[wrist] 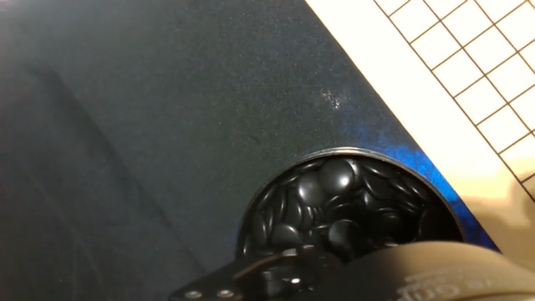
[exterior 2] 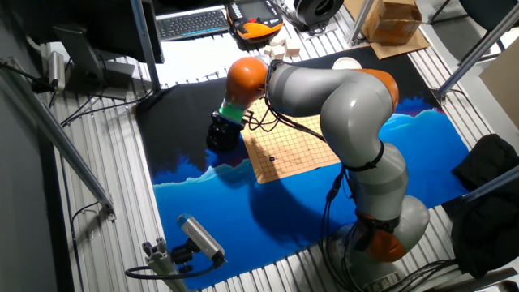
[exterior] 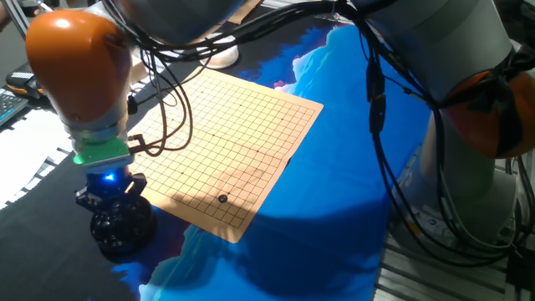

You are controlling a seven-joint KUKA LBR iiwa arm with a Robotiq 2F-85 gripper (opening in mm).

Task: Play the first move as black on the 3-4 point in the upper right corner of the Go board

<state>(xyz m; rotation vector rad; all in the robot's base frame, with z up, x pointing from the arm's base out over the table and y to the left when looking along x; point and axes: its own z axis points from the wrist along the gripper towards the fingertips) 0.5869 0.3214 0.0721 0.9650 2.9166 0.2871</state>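
Arm (exterior 2: 340, 105) bends over Go board (exterior: 242, 142) lying on blue cloth (exterior: 334, 209). Gripper (exterior: 111, 194) sits directly above bowl of black stones (wrist: 343, 209) just off board's edge; grip state can't be told. One black stone (exterior: 222, 199) on board near corner.

a tan go board (exterior: 226, 134) with a black line grid lies flat on the table, partly on blue cloth, its corner pointing toward the near side in one fixed view. one black stone (exterior: 222, 199) sits on the grid near that near corner. just left of the board stands a round black bowl (wrist: 351, 213), filled with glossy black stones.
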